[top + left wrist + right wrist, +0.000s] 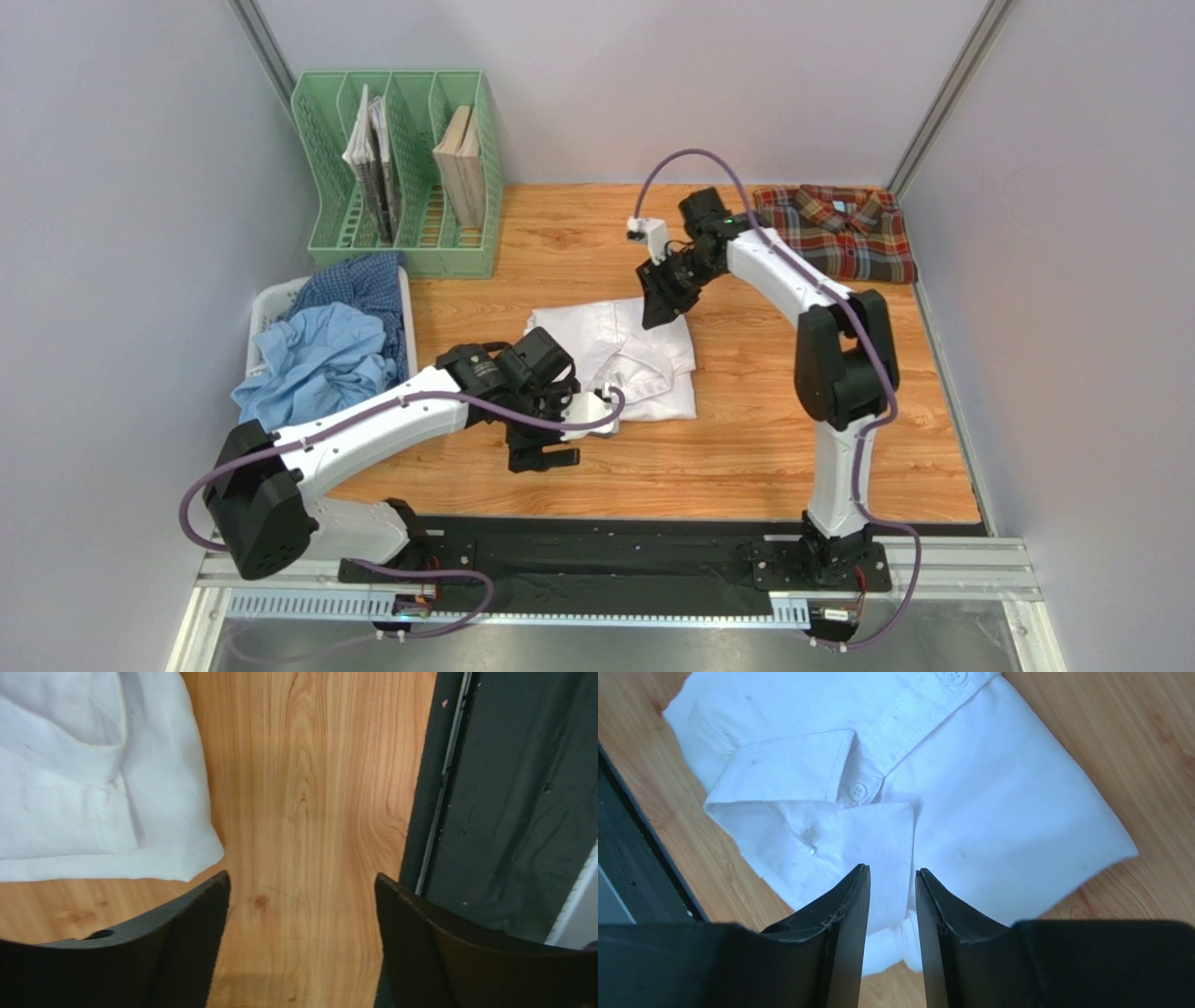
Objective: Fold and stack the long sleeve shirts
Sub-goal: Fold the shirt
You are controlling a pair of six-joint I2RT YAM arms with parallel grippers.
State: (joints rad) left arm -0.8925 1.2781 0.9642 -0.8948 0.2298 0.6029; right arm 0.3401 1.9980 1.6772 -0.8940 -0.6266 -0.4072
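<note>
1. Left gripper (302,882): released, with the jaws set wide apart and nothing between them. Only bare wooden table (309,777) shows through the gap.
2. The white shirt (105,777) lies beyond the left finger of this gripper, in the wrist view. Its near corner is just beside that fingertip but not under it. A black mat (505,798) runs along past the right finger.
3. Right gripper (892,871): the jaws stand narrowly apart, directly over the white shirt. The buttoned collar lies just ahead of the fingertips. White cloth fills the gap, and I cannot tell whether any fold is pinched.
4. The white shirt lies folded and flat on the table, between the two grippers.
5. The plaid shirt (839,231) lies folded at the far corner, behind the right gripper and well apart from it.
6. A light blue shirt (320,357) and a dark blue checked shirt (358,280) are heaped in the white basket (274,301), out to the side of the left gripper.
</note>
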